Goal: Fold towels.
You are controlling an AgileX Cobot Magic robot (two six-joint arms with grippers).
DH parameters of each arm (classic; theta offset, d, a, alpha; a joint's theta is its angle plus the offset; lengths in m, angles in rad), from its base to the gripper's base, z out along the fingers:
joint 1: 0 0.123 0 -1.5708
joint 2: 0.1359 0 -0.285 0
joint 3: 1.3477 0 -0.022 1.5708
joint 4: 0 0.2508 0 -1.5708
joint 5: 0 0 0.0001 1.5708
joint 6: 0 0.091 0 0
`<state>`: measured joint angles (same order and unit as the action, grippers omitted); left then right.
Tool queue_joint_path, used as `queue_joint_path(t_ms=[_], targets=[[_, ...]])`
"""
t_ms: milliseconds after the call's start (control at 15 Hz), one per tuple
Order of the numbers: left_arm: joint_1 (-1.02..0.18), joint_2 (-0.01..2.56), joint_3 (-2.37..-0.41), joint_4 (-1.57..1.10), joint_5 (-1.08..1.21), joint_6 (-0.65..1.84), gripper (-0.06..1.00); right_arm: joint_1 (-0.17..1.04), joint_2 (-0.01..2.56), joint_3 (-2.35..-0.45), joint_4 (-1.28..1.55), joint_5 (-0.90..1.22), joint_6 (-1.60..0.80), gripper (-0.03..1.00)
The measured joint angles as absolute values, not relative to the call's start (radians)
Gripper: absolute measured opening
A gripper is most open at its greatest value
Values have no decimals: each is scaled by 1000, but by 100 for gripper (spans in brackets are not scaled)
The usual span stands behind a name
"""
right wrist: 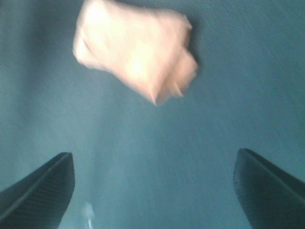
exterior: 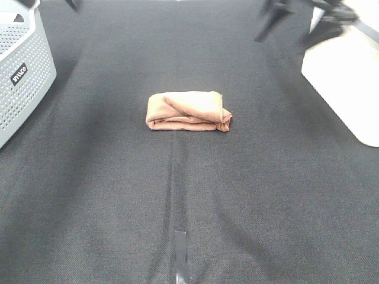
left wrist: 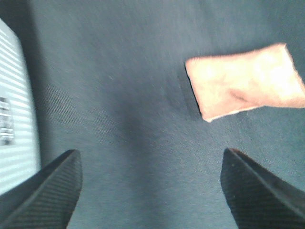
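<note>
Centre of the overhead frame, the folded towel (exterior: 188, 111) lies long-axis left-to-right, well apart from my left gripper (left wrist: 150, 191) and right gripper (right wrist: 152, 191), both spread wide and empty.

Left claw (left wrist: 150, 191): black tapered fingers (left wrist: 52, 188), fine ribbed texture. Right claw (right wrist: 152, 191): same black wedge-shaped fingers (right wrist: 40, 191).
</note>
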<state>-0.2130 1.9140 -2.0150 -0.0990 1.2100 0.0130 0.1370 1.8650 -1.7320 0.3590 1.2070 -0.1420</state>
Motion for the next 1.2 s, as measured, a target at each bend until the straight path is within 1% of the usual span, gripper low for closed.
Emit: queue_joint_path(t_ms=[133,333,400,733,933,1067,1133,1200], targets=[[-235,1831,-1937,-51,1210,20,76,137,1740,-1592,312,1208,-142,85],[-257,1644,-1707,-23,1210,20,76,137,1518,-1386,252,1210,-140,85],[-258,1514,-1571,-23,1211,15,76,137,1382,-1273,232,1210,-139,85],[-258,1013,-1135,-35,1205,0,76,137,901,-950,218,1213,-116,85],[-258,679,-895,-58,1200,0,76,137,601,-818,210,1216,-116,85],[-258,436,-773,-60,1201,10,76,137,418,-743,196,1217,-116,85],[-258,436,-773,-60,1201,10,76,137,418,-743,196,1217,-116,85],[-258,326,-718,-60,1201,16,76,137,336,-697,192,1217,-116,85]])
